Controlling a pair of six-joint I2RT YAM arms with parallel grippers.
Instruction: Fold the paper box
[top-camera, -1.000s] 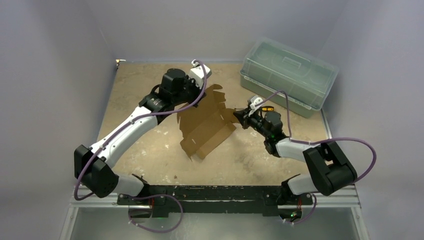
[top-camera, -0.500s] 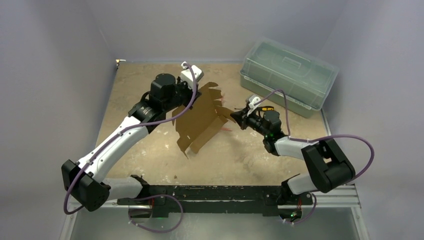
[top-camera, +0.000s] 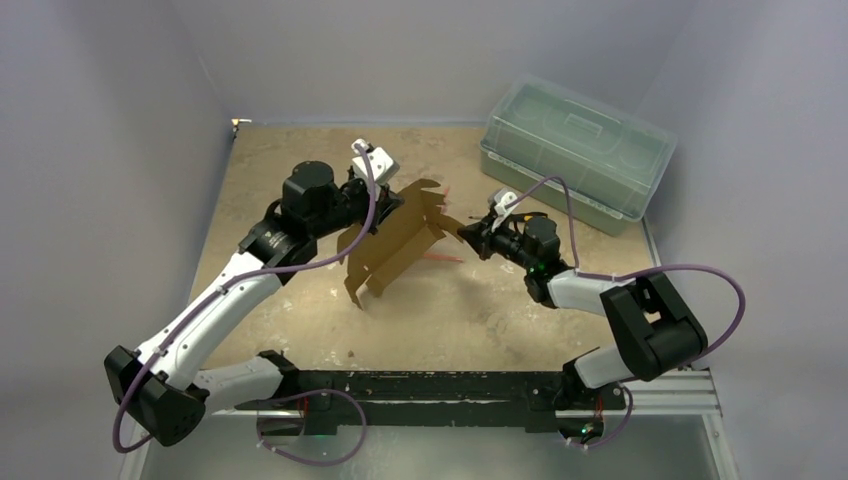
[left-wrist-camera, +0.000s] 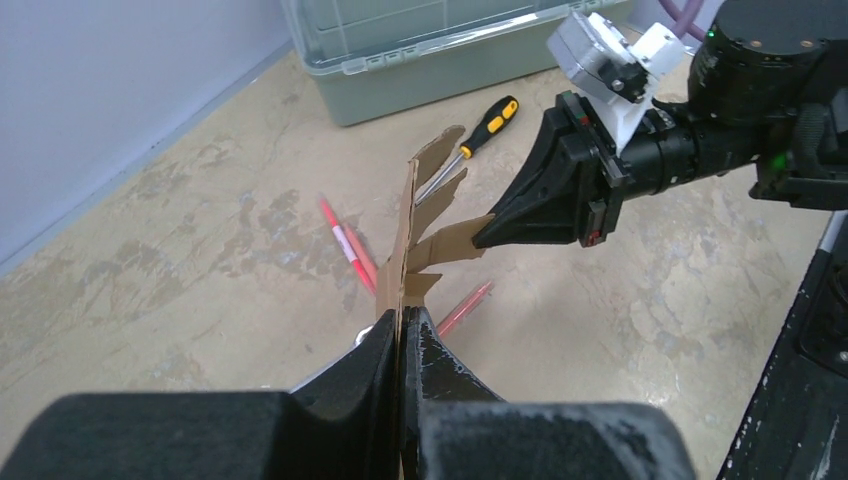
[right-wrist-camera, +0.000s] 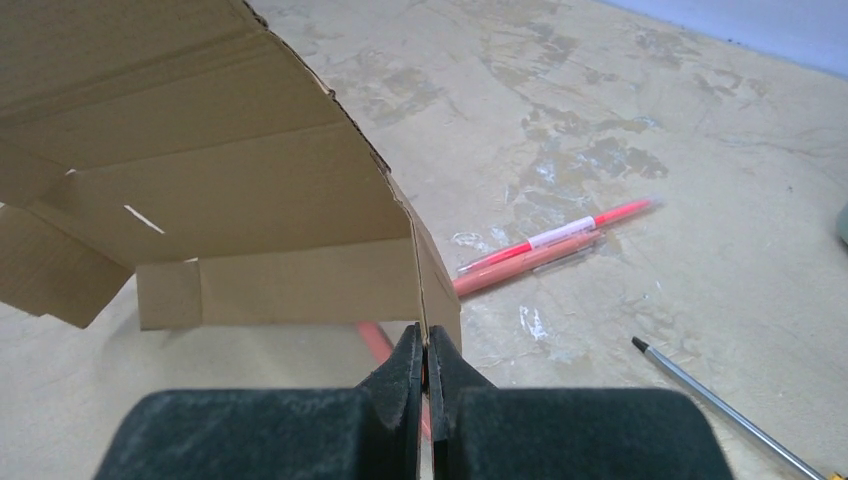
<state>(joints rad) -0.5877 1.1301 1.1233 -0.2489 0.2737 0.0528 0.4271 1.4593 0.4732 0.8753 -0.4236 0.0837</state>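
The paper box (top-camera: 392, 247) is a brown cardboard die-cut sheet, held up off the table and tilted nearly on edge between the two arms. My left gripper (top-camera: 385, 208) is shut on its far left edge; in the left wrist view the sheet (left-wrist-camera: 405, 255) runs edge-on out of the pinched fingers (left-wrist-camera: 400, 322). My right gripper (top-camera: 463, 233) is shut on a flap at the right side; the right wrist view shows the creased panels (right-wrist-camera: 220, 200) rising from the closed fingertips (right-wrist-camera: 425, 343).
A translucent green lidded bin (top-camera: 575, 150) stands at the back right. A yellow-handled screwdriver (left-wrist-camera: 478, 135) lies in front of it. Red pens (right-wrist-camera: 555, 245) lie on the table under the sheet, another red pen (left-wrist-camera: 342, 240) behind it.
The left arm has drawn back toward the left and near side, carrying the sheet with it and tipping it more upright. The right gripper has followed leftward, still clamped on the flap.
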